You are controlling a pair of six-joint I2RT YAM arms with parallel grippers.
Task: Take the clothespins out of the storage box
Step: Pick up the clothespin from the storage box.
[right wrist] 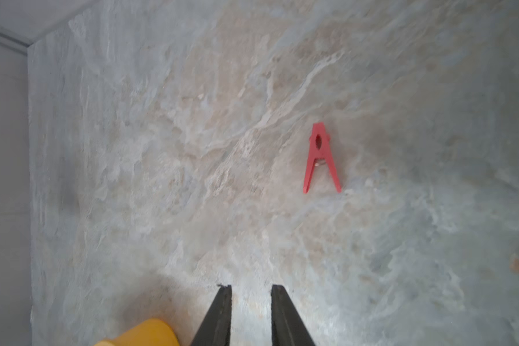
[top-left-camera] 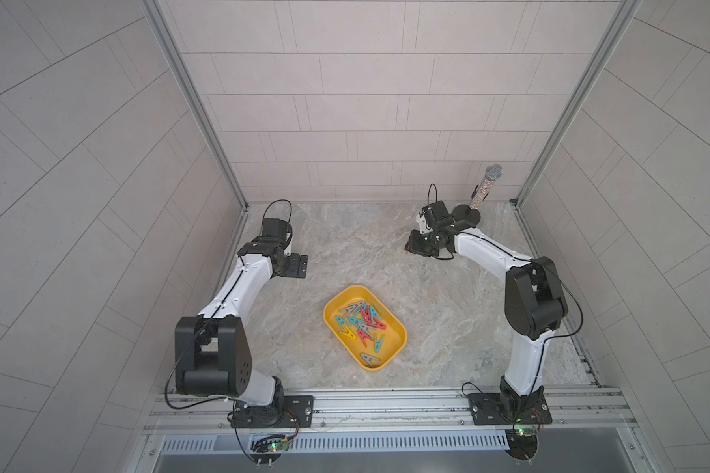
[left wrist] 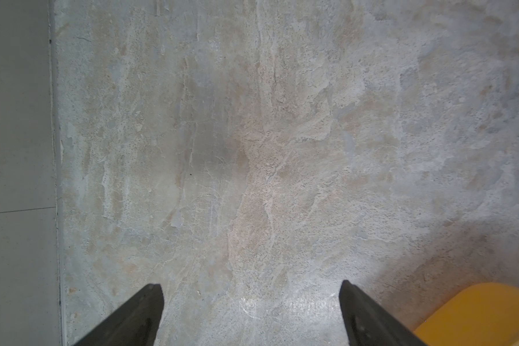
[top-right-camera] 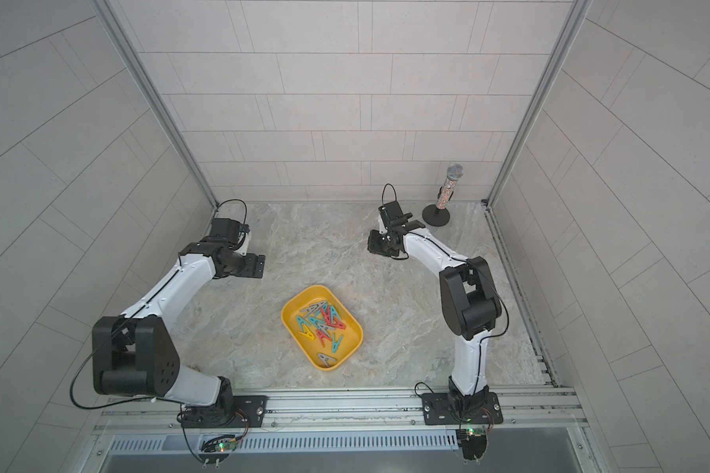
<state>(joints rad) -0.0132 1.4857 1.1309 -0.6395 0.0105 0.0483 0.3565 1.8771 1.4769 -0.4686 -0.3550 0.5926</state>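
Closest in, my right claw [right wrist: 251,289] stands slightly parted, pinching nothing. Just ahead of it and off to one side, a red pin [right wrist: 321,158] lies flat on the surface [right wrist: 192,149], clear of my tips. Its long axis runs roughly in line with my reach, nose pointing away from me, legs splayed back toward me. My left claw [left wrist: 252,286] is spread wide over bare surface, empty. Farther out, the box [top-left-camera: 392,333] sits mid-surface between both arms, with the other pins [top-left-camera: 361,321] heaped inside. Trouble I expect there: they cross and overlap, so one pinch may drag up two, or snag and shift the light box.
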